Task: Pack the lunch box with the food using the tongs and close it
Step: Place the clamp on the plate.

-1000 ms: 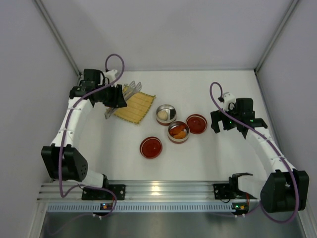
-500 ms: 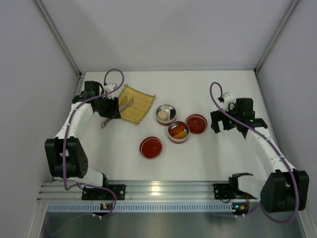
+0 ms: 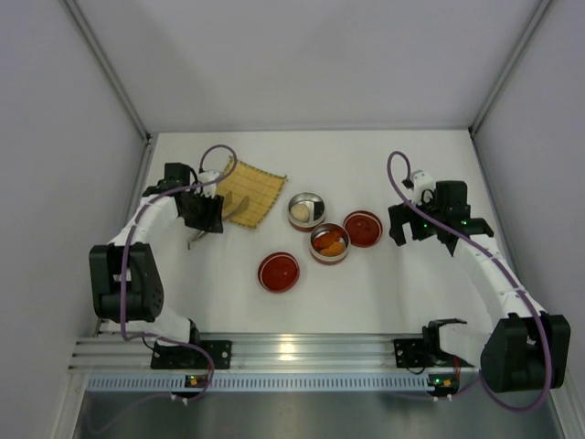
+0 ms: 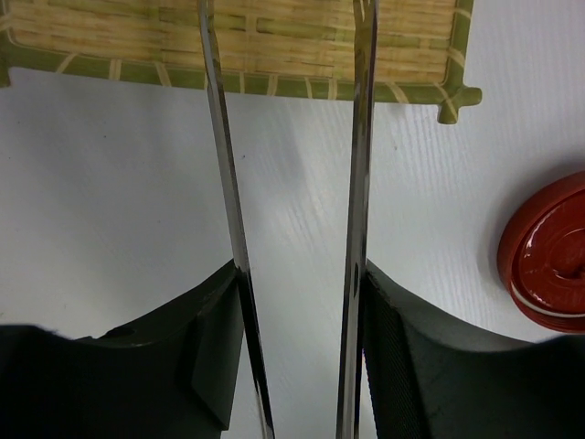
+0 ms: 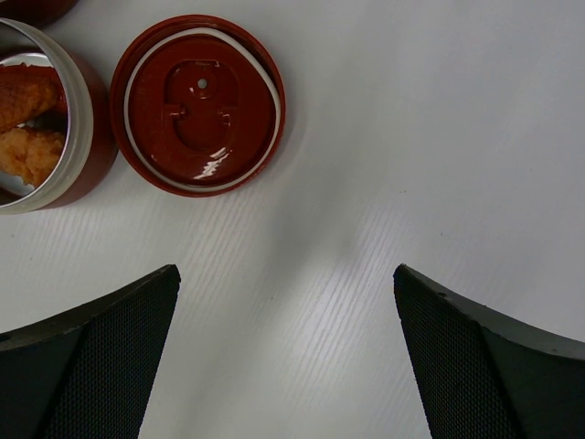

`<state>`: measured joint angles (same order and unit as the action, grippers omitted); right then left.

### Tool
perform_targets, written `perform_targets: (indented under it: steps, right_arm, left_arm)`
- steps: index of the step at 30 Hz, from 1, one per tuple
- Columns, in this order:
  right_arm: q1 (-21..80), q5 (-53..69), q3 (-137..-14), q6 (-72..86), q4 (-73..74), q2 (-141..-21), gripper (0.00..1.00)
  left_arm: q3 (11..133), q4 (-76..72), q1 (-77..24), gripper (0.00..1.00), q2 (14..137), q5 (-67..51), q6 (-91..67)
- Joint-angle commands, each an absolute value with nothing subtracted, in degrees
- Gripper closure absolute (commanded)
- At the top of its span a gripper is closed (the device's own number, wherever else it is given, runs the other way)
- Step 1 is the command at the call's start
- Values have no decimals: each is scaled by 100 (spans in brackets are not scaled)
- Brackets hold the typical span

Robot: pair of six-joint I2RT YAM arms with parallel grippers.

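Note:
The silver tongs (image 4: 224, 183) run up between my left gripper's (image 4: 297, 274) fingers, each thin arm resting against a finger pad, tips over the yellow mat (image 4: 274, 46). From above, the left gripper (image 3: 206, 219) sits at the mat's near-left corner, with the tongs (image 3: 239, 203) angled across it. One lunch box bowl (image 3: 306, 210) holds a white round piece and a white-and-dark piece. Another bowl (image 3: 329, 243) holds orange and red food (image 5: 27, 137). My right gripper (image 5: 285, 270) hangs open over bare table, right of the bowls.
A red lid (image 3: 363, 228) lies beside the bowls, close to the right gripper, and shows in the right wrist view as the lid (image 5: 199, 102). A second red lid (image 3: 278, 272) lies nearer the front. White walls enclose the table on three sides.
The left gripper has drawn back from the mat's far-left side toward the near-left corner, carrying the tongs, whose arms now stand wider apart. The right arm has not moved.

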<state>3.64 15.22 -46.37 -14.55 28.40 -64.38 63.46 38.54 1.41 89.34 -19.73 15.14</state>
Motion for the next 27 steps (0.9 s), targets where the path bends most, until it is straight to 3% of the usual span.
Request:
perform_targets:
  steps: [1,6,17,21,23,27]
  right_arm:
    - [369,1635,-4816,-1468,2962,-6390,1]
    - [378,1617,-4887,-1538,3032,-6434,1]
    - [369,1626,-5036,-1617,3137,-6513,0]
    - [369,1600,-5036,-1626,3181,-6451,1]
    - [369,1608,-5062,-1609,3199,-6451,1]
    - [378,1608,-5098,-1591,3217,-6434,1]
  left_arm:
    - [6197,3445,167,46,8974,-1898,1801]
    - [6030,3498,167,39,9105,-1881,2065]
    - [5660,3569,167,34,9377,-1626,2470]
    - [5695,3533,167,24,9615,-1670,2443]
    - [5704,3507,167,13,9668,-1687,2452]
    - [5739,3542,167,6,9624,-1644,2487]
